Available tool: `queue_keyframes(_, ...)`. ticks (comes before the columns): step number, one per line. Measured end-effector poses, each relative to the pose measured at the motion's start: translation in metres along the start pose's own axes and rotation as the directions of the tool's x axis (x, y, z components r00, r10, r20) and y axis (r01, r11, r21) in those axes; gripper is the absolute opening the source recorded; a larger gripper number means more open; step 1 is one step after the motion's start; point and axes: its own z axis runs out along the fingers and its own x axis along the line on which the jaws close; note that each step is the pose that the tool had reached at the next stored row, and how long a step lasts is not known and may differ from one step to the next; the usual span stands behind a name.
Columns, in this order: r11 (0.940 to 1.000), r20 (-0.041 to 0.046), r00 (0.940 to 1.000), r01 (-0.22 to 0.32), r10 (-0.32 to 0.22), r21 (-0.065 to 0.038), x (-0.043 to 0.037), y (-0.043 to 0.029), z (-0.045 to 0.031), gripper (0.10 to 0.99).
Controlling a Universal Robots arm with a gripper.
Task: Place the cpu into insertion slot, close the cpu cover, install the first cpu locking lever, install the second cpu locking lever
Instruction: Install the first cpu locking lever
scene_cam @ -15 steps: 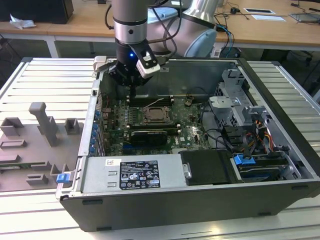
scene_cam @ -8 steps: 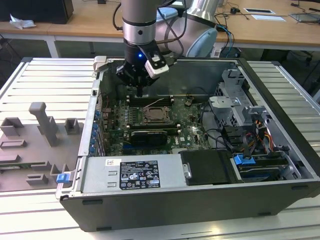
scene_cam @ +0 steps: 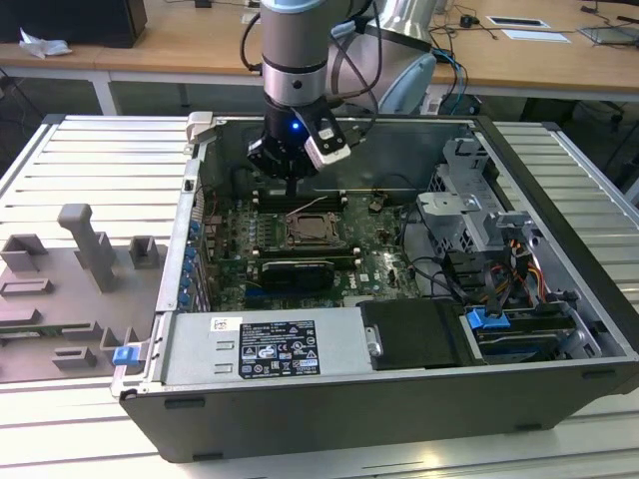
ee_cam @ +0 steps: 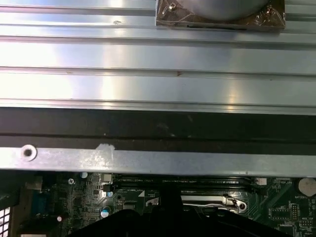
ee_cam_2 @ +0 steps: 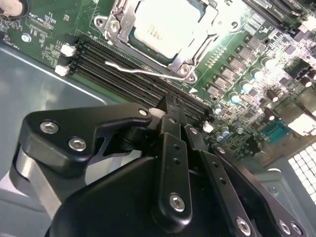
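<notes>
Open PC case on the ribbed bench (scene_cam: 90,150): cpu (ee_cam_2: 165,27) seated in the insertion slot (scene_cam: 311,230) under the cpu cover (ee_cam_2: 195,52), pincer (ee_cam_2: 173,116) fingers together, holding nothing, over the memory slots (ee_cam_2: 123,69) just beyond the socket's far edge.

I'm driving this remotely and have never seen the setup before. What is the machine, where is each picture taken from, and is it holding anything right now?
It is a single robot arm reaching down into an open computer case that lies on a ribbed metal table. The exterior view looks at the whole scene from off the arm. The two wrist views ride on the arm itself. The black tool hangs over the long black memory slots, just beside the socket. In the second wrist view the cpu already sits in the insertion slot, with the cpu cover framing it and a thin wire lever alongside. No part is visible in the tool.
</notes>
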Motion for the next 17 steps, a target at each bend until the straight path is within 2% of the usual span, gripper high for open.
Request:
queue_keyframes(8, 1.0, -0.0001, 1.0, 0.0, 0.0, 0.0, -0.0012, -0.0007, 0.0039, 0.106)
queue_keyframes(17, 1.0, 0.0, 1.0, 0.0, 0.0, 0.0, -0.0123, -0.0016, 0.0098, 0.106)
